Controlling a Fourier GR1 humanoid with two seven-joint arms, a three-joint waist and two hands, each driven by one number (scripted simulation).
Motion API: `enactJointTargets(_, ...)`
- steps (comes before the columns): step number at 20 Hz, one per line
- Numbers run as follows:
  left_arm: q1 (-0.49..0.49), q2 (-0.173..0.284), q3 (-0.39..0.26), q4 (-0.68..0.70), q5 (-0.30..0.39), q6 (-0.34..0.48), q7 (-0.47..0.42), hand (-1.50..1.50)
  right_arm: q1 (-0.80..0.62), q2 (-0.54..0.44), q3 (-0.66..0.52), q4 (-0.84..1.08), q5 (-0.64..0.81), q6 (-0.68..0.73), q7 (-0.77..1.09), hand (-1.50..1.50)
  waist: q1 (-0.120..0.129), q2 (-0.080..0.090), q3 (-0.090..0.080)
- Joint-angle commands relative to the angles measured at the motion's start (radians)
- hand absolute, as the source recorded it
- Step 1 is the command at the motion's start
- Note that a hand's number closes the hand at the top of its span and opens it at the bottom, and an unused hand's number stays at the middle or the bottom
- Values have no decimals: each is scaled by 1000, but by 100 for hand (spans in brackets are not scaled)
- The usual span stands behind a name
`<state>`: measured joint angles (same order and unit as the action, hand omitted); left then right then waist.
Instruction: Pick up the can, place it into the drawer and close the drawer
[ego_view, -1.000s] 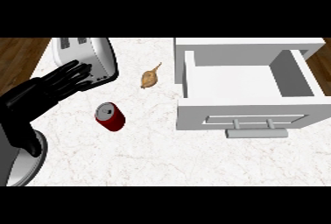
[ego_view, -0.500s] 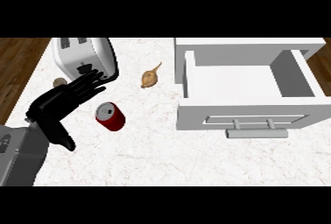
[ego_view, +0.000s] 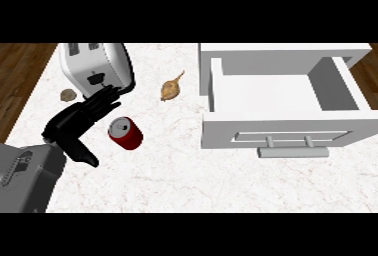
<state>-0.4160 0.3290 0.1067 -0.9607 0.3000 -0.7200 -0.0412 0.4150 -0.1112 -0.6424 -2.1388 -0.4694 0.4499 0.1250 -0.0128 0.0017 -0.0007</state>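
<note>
Our left hand (ego_view: 80, 117) hovers open, fingers straight, just left of the red can (ego_view: 125, 133), which stands untouched on the counter (ego_view: 184, 175). The drawer (ego_view: 284, 131) stands open; grasping, placing and closing all remain.

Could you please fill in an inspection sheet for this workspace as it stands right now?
Surface: white marbled counter, with wooden floor showing at the left and right edges.
Job's things: red can stands upright on the counter, not yet picked up; white drawer stands pulled open, nothing visible inside, handle toward the robot.
Clutter: white toaster at the back left; a small brown lump beside it; a tan pear-shaped item between toaster and drawer.
Hands: left hand is open, fingers straight, just left of the can, not clearly touching it; right hand not in view.
Cables: nothing seen.
Surroundings: nothing seen beyond the floor.
</note>
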Motion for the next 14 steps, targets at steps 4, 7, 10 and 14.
enactJointTargets(4,-84,3,0,278,-190,28,-241,-150,-7,30,-10,-15,28,28,1,-150,-6,2,0)
enactJointTargets(7,-119,22,9,408,-223,-6,-337,-150,-23,7,-39,1,-22,32,23,-150,-9,4,-1)
enactJointTargets(10,-92,-9,-25,416,-265,9,-367,-150,-54,26,-14,-25,33,3,50,-150,-1,2,0)
enactJointTargets(14,-157,30,-13,604,-310,-23,-492,-150,-19,38,-34,-48,-20,40,42,-150,-17,8,-2)
